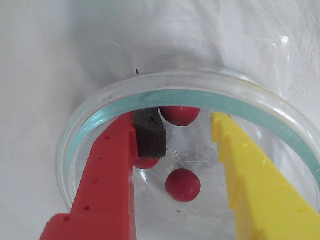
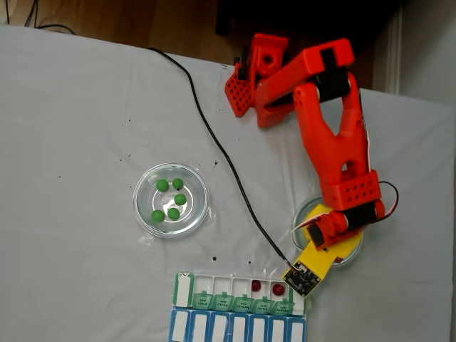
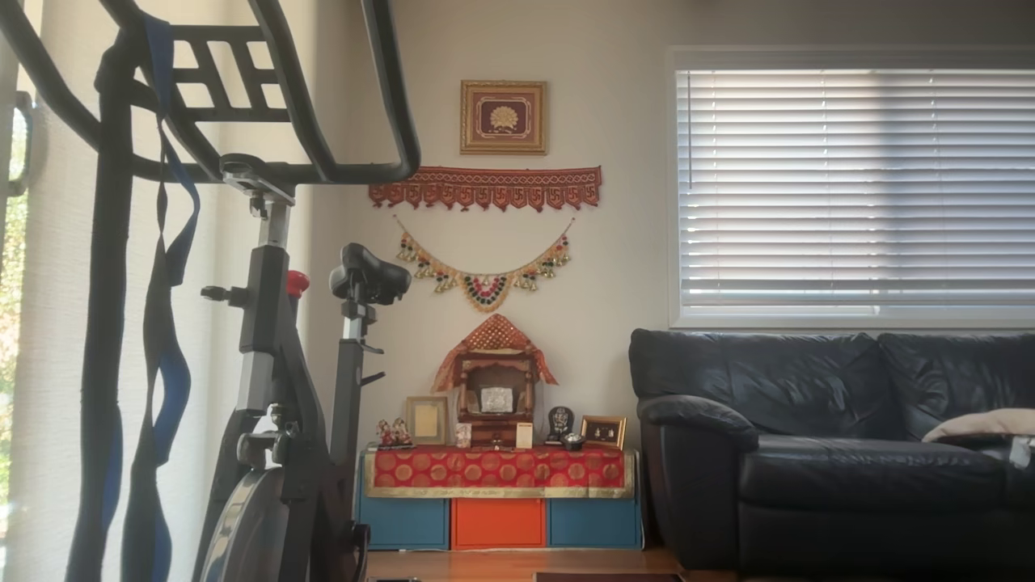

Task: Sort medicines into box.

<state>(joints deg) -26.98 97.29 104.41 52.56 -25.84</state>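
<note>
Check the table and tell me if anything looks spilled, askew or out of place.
Nothing serious stands out. Tiny black specks are scattered on the white cloth. The green balls sit inside their glass dish, two red balls lie in open compartments of the pill organiser, and the gripper reaches into the other dish.

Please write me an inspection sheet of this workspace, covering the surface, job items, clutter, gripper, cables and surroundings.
Surface: white tablecloth, wrinkled, with tiny black specks.
Job's things: five green balls in a round glass dish; three red balls visible in a second glass dish in the wrist view; two red balls in open compartments of the green-lidded pill organiser.
Clutter: blue-framed organiser row at the table's near edge.
Gripper: gripper open, red and yellow fingers lowered inside the red-ball dish, nothing gripped.
Cables: black cable crossing the cloth to the wrist.
Surroundings: other view shows an exercise bike and a black sofa.
</note>
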